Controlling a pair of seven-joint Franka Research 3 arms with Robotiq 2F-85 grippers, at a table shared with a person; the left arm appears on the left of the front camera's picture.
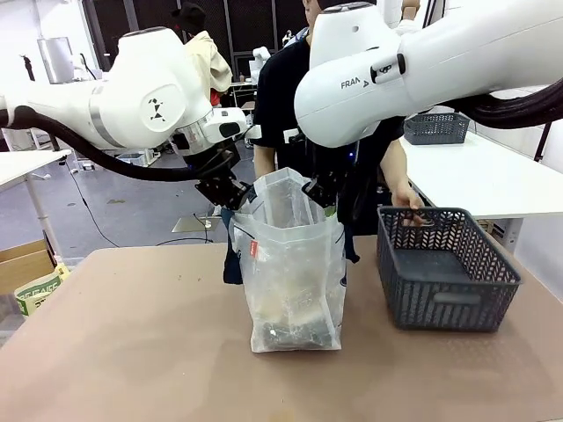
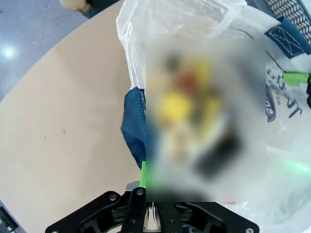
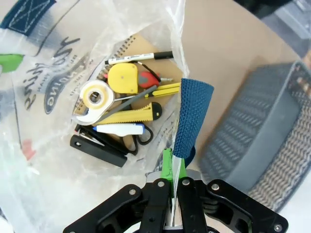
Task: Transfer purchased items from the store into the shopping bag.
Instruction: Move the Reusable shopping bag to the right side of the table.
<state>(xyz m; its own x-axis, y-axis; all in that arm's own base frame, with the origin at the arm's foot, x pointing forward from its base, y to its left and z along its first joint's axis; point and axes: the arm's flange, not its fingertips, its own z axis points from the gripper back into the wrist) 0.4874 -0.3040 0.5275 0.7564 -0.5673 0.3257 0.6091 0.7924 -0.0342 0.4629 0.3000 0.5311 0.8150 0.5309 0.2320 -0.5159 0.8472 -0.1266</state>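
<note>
The shopping bag [image 1: 295,281] is held upright at the middle of the table [image 1: 132,352], long axis vertical, mouth upward, its rim pinched at opposite sides by the left gripper [image 1: 236,198] and the right gripper [image 1: 318,195].

Glossy crinkled plastic shopping bag [image 1: 295,290], woven cloth handles [image 3: 193,116], matt mesh basket [image 1: 440,309]

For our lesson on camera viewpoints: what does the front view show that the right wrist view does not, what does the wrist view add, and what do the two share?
Front view: a person standing behind the table, one hand at the mesh basket's far rim, and the left gripper pinching one edge of the shopping bag. Right wrist view: the bag's contents from above, including a tape roll, a yellow tape measure, a marker and a black stapler. Shared: the shopping bag, the right gripper shut on its rim, and the mesh basket beside it.
</note>
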